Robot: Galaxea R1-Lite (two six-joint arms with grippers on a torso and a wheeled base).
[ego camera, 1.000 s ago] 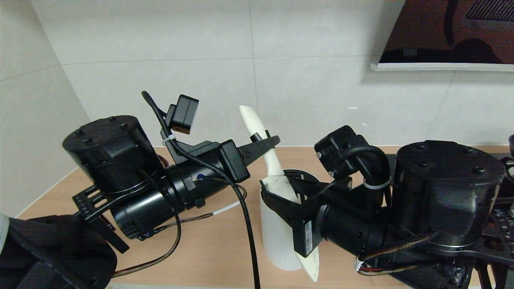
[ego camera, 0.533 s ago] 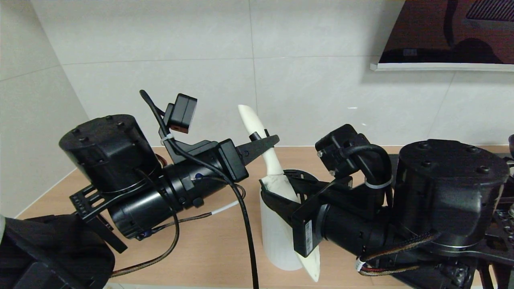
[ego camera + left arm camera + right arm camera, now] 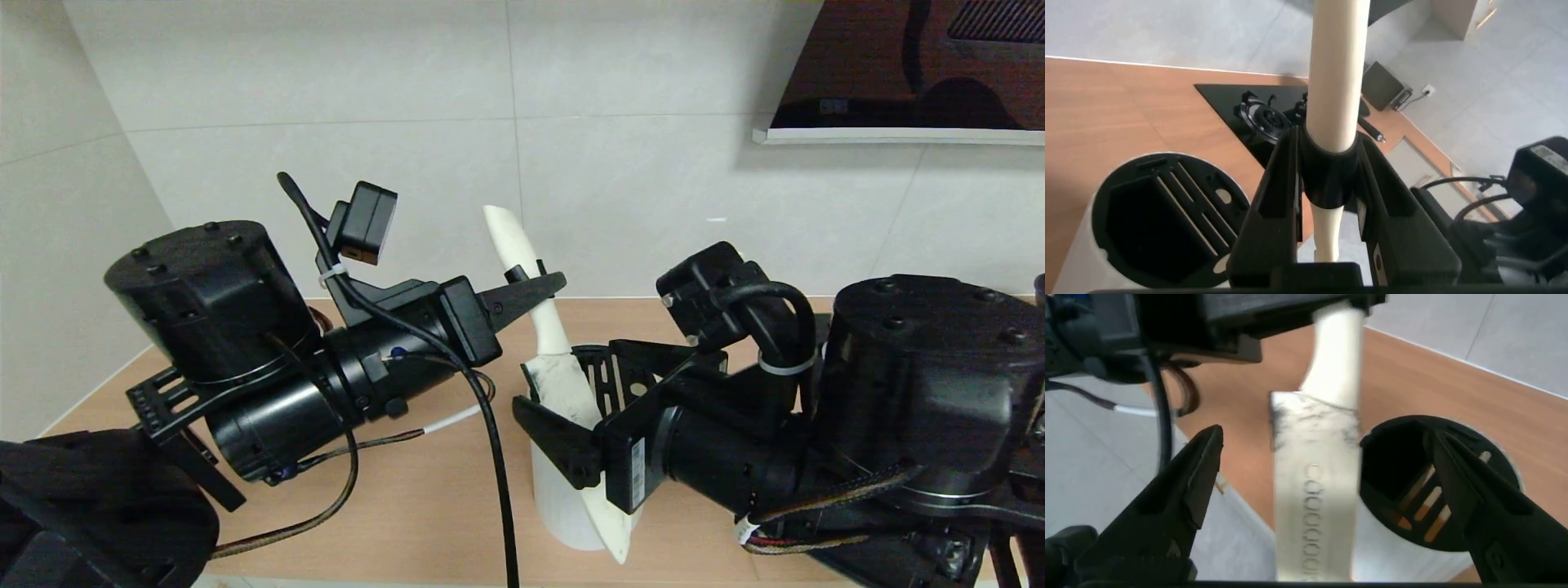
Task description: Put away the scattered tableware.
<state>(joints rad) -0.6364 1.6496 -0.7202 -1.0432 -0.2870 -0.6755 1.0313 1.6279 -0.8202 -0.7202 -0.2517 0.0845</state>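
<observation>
**Knife blade hanging outside the holder, needing to go in**
Left gripper (image 3: 531,290) is clamping the knife (image 3: 510,237) by its handle, with the blade hanging just beside the holder (image 3: 555,506), outside its rim. Right gripper (image 3: 545,379) is standing spread wide around the blade near the holder's rim. Probably best: lifting the tip above the rim, centring over the opening, lowering straight. Counting one knife, one holder, two grippers.
</observation>
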